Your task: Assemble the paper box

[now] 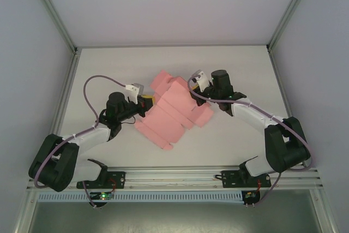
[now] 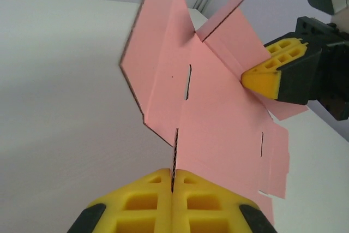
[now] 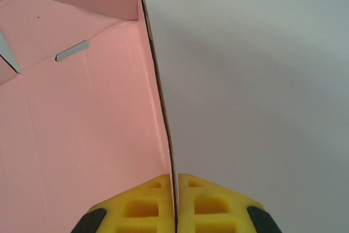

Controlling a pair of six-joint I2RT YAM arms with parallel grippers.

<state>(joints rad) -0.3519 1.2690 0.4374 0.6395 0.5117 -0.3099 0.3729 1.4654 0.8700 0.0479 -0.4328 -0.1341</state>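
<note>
Unfolded pink paper box (image 1: 174,114) spans between arms; left gripper (image 2: 173,181) clamped on one edge, right gripper (image 3: 175,181) clamped on opposite edge.

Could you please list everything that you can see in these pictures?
paper box: one, pink, die-cut sheet held above mid-table.
table: one, white, under the paper box.
rail: one, silver, along the near edge.
cables: two, purple, one along each arm.
arms: two, black and white, bases at the rail.
left pincer: one, yellow fingers, shut on the paper box's left side.
right pincer: one, yellow fingers, shut on its right side.
</note>
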